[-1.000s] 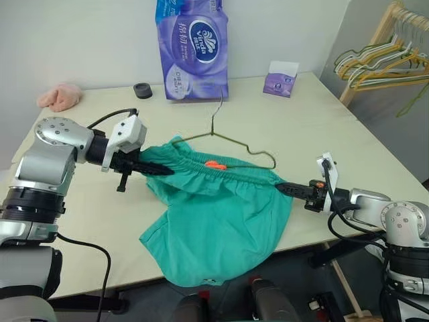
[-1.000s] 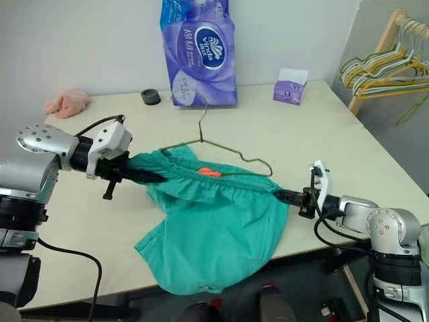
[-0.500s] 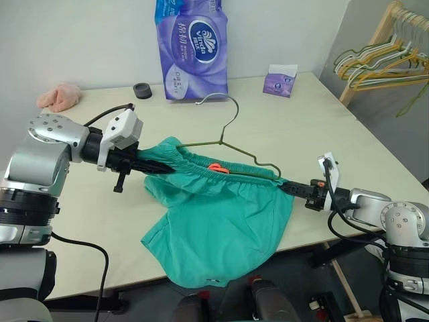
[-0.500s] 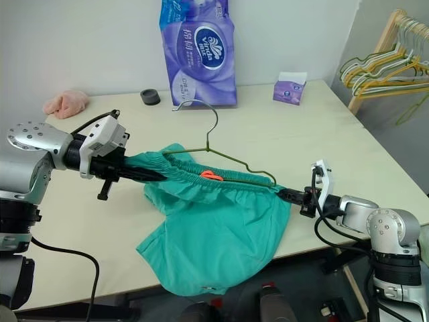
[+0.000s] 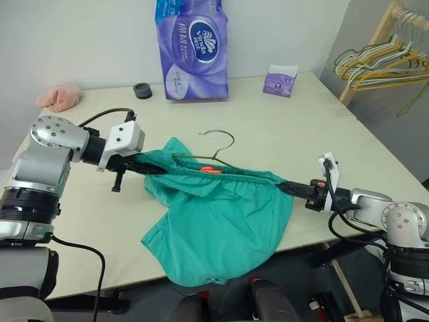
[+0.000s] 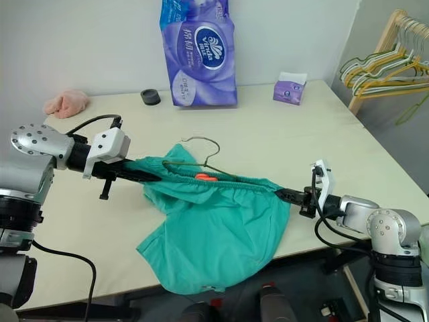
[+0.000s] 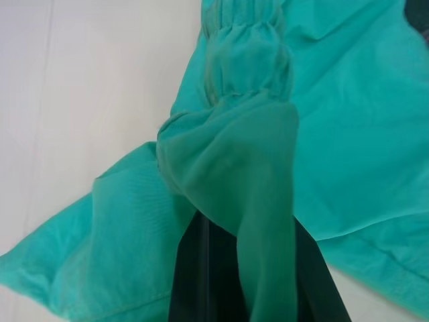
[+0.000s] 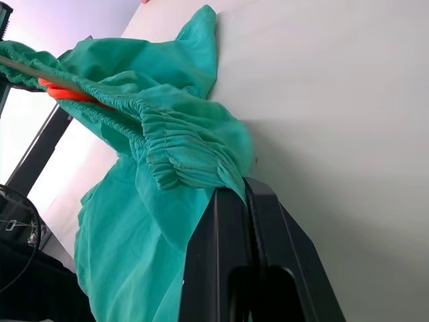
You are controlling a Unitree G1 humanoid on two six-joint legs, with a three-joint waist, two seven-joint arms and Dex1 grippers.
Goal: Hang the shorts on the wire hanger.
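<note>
The teal-green shorts [image 5: 218,215] hang stretched by the waistband between my two grippers, legs drooping over the table's front edge. My left gripper [image 5: 158,170] is shut on the waistband's left end. My right gripper [image 5: 282,186] is shut on its right end, and its black fingers [image 8: 231,208] pinch the gathered elastic. The wire hanger [image 5: 219,139] sits with its shoulders inside the waistband; its hook and a short length of wire stick out above. The orange tag [image 5: 212,170] shows at the waistband's middle. Cloth drapes over the left fingers [image 7: 194,282].
A cream table [image 5: 281,127] bears a purple tissue pack [image 5: 192,50], a small purple box [image 5: 281,80], a black ring [image 5: 142,90] and a pink cloth [image 5: 59,96] along its back. A wooden rack with yellow and green hangers [image 5: 382,60] stands beyond the right edge.
The hanger has sunk into the waistband, its hook now lower and its shoulders covered by cloth. My left gripper has shifted slightly left and rolled. The right gripper has kept still.
</note>
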